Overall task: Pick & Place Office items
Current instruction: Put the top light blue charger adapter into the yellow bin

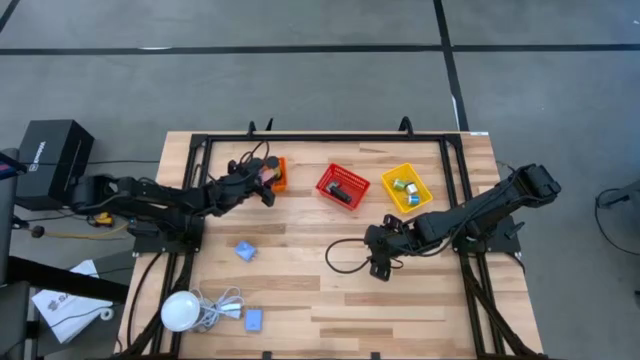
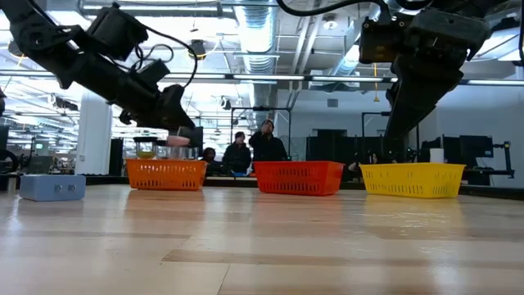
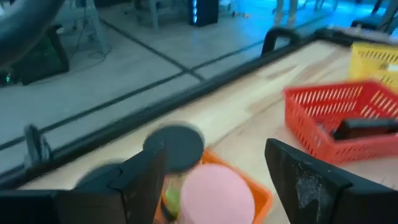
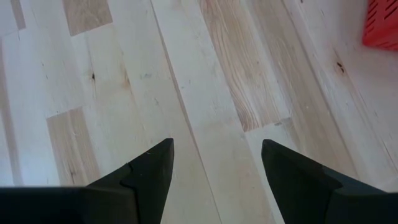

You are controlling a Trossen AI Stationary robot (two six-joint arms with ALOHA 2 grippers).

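Where the high view blurs it, the left wrist view shows the left gripper (image 3: 214, 171) spread open over the orange mesh basket (image 3: 258, 193), pink cylinder (image 3: 216, 193) unheld inside; right gripper (image 4: 214, 163) open, empty, in front of red mesh basket (image 1: 343, 186)

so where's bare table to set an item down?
Free: the wood between the red basket and the front edge, bordered by the light-blue piece and the right gripper. Also right of that gripper. Crowded: front-left, with the white bulb and its cable, and around the orange basket under the left gripper.
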